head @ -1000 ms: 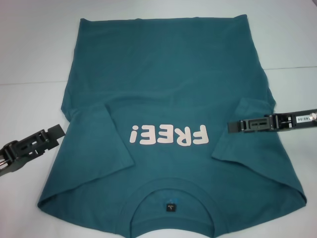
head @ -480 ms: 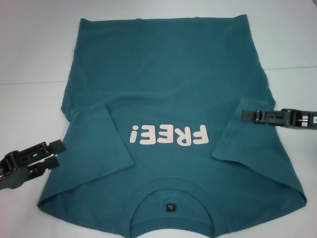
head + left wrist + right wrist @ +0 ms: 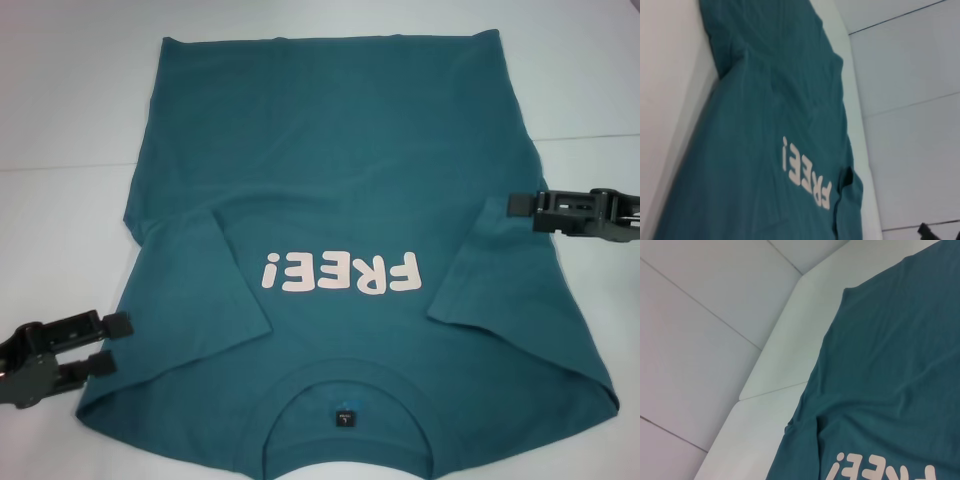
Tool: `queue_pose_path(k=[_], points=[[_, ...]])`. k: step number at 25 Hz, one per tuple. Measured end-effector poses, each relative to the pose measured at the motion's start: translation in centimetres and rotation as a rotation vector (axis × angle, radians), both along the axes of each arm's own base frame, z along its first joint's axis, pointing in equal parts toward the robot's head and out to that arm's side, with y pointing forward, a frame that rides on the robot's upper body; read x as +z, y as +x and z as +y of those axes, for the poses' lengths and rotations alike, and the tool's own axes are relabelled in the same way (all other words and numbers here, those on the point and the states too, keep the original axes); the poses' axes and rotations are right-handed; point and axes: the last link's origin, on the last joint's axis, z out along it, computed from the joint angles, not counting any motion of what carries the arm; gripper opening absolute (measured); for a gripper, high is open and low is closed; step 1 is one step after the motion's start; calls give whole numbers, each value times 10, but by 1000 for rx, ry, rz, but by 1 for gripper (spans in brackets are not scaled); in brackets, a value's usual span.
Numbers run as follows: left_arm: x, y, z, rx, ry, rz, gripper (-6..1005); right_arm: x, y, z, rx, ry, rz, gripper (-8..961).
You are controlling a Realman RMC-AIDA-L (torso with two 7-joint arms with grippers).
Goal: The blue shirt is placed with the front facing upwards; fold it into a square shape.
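Your blue shirt [image 3: 340,250] lies flat on the white table [image 3: 60,120], front up, both sleeves folded in over the chest beside the pale "FREE!" lettering [image 3: 338,273], collar nearest the robot. Since the earlier frames your left tool [image 3: 108,343] has drawn back toward the near left corner, its fingers spread and holding nothing. Your right tool [image 3: 515,203] has pulled out past the shirt's right edge; it is spread.

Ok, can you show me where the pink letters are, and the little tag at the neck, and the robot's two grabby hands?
pink letters [image 3: 338,273], head view, middle of FREE!
neck label [image 3: 344,417], head view, its centre
left gripper [image 3: 117,343], head view, between fingertips
right gripper [image 3: 522,207], head view, at fingertips
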Motion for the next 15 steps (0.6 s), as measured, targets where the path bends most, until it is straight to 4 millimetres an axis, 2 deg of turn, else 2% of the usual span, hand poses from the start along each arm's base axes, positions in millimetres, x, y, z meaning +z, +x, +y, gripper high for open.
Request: queue_pose_path(k=[15], points=[[11,-21,-6,104,-50,94,766,-1,0,3,-14,-30,-34,944]])
